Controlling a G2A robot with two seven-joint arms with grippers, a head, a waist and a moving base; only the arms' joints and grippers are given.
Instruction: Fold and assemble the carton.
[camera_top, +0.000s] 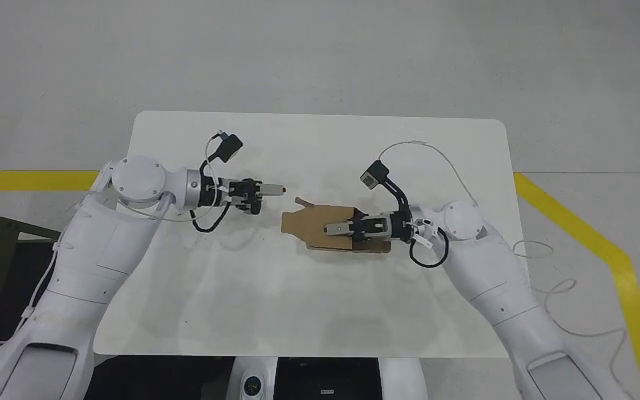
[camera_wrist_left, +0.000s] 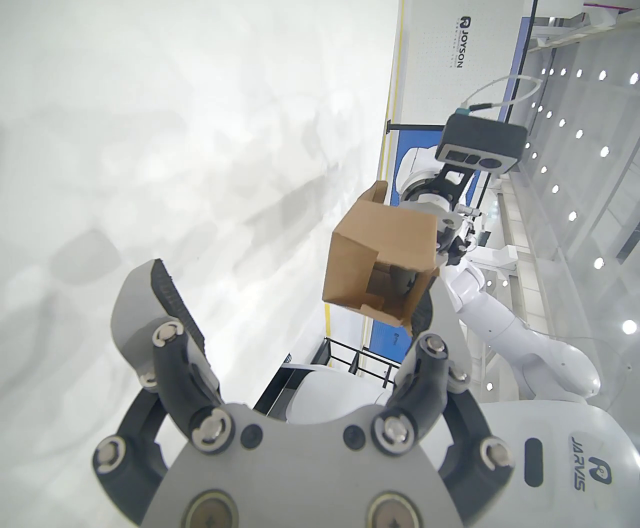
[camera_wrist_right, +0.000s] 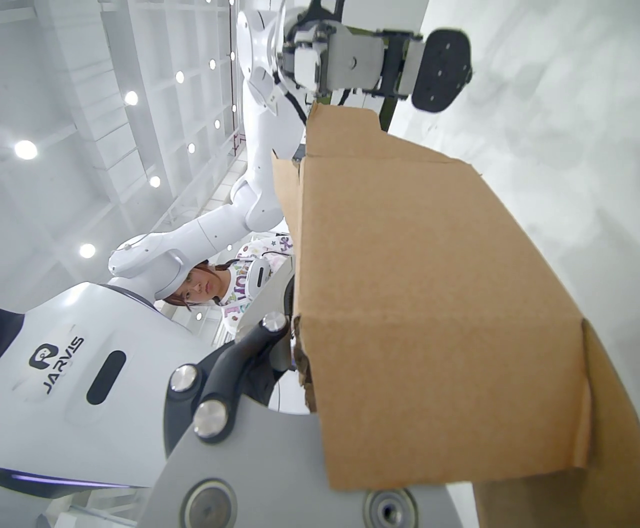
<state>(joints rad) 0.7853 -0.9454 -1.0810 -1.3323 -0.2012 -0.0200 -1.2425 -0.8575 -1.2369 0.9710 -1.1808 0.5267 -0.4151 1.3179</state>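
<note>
On the left side of the white bench (camera_top: 250, 290), the left hand (camera_top: 268, 187) hovers released. Its two fingers (camera_wrist_left: 165, 300) are spread wide with nothing between them, and its tips point toward the brown carton (camera_top: 320, 222). A strip of bare bench lies between the two. The carton is near the bench's middle and partly erected: a box-shaped sleeve with its near end open and a flap jutting toward the left hand. It is held in the air, well above the bench. From the right, the right hand (camera_top: 345, 228) grasps the carton, clenched on one wall.
</note>
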